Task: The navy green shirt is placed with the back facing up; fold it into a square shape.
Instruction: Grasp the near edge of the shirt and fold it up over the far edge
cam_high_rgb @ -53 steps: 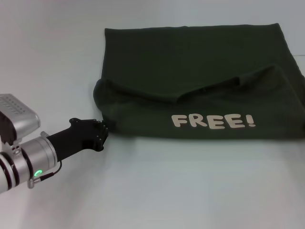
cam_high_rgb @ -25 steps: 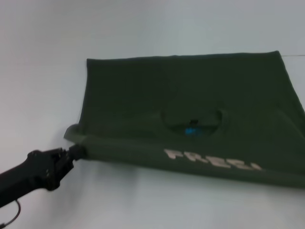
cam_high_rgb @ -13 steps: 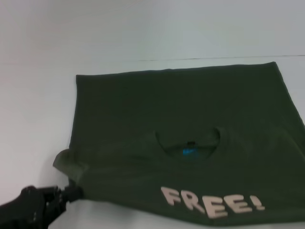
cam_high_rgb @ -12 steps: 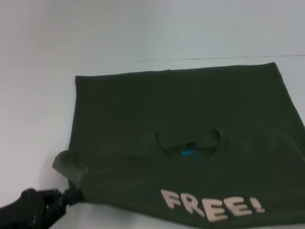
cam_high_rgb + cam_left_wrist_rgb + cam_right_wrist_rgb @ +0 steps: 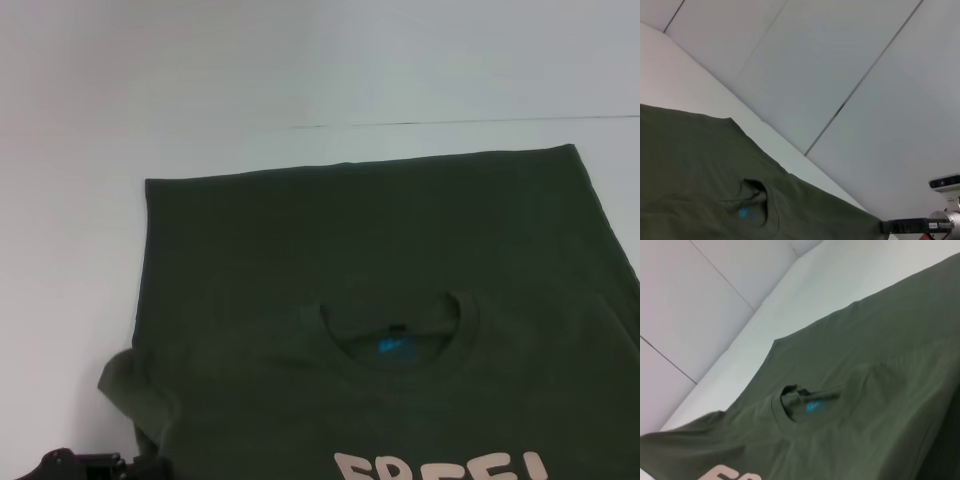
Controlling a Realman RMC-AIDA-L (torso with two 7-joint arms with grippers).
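The navy green shirt (image 5: 380,260) lies spread over the white table, its far hem straight at the back. Its neck opening (image 5: 395,340) with a blue label faces me, and pale letters (image 5: 440,468) show at the picture's lower edge. My left gripper (image 5: 140,467) is just visible at the lower left, shut on the shirt's near left corner beside a bunched sleeve (image 5: 125,380). In the left wrist view the shirt (image 5: 690,165) is drawn to a point at my right gripper (image 5: 885,226), which is shut on it. The right wrist view shows the shirt, the table and the wall.
Bare white table (image 5: 60,250) lies to the left of and behind the shirt. The table's back edge (image 5: 450,123) meets a pale panelled wall.
The folded-over near part of the shirt has been drawn toward me, uncovering the neck opening. The lettering and my left gripper have moved down to the picture's lower edge.
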